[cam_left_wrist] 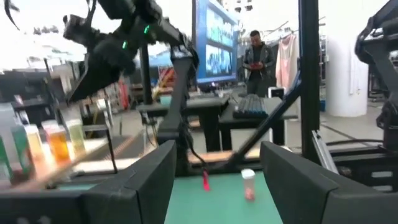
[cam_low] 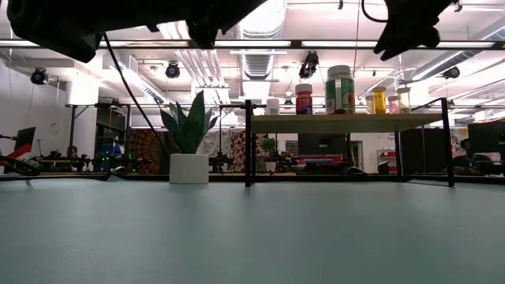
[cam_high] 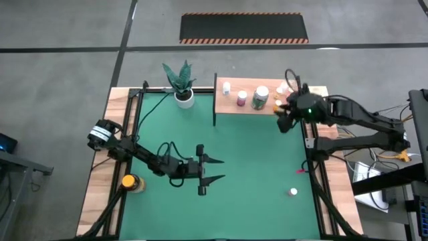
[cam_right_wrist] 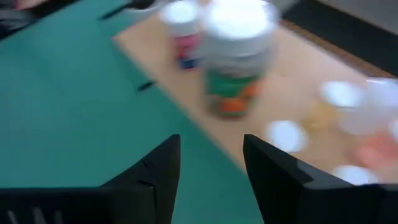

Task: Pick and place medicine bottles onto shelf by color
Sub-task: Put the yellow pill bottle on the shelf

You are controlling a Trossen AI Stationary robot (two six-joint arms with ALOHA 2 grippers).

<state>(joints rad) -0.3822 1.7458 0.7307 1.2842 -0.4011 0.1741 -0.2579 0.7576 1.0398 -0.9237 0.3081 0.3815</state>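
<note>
A wooden table [cam_high: 100,181] is covered by a big green mat [cam_high: 254,167]. A small light wooden shelf on thin black legs [cam_high: 234,107] is set at the far side of the mat. On the shelf, a small white-capped bottle [cam_high: 227,88], a pink bottle with a white cap [cam_high: 241,99] and a bigger green bottle with a white cap [cam_high: 260,98] are seen, with more small bottles [cam_high: 281,90] packed together at its right end. A white pot with a green plant [cam_high: 184,96] is placed on the mat just left of the shelf. A small white-capped bottle [cam_high: 293,192] and a tiny pink thing [cam_high: 300,171] are found on the mat near its right edge. An orange-capped round bottle [cam_high: 130,182] is seen on the mat at its left edge.
</note>
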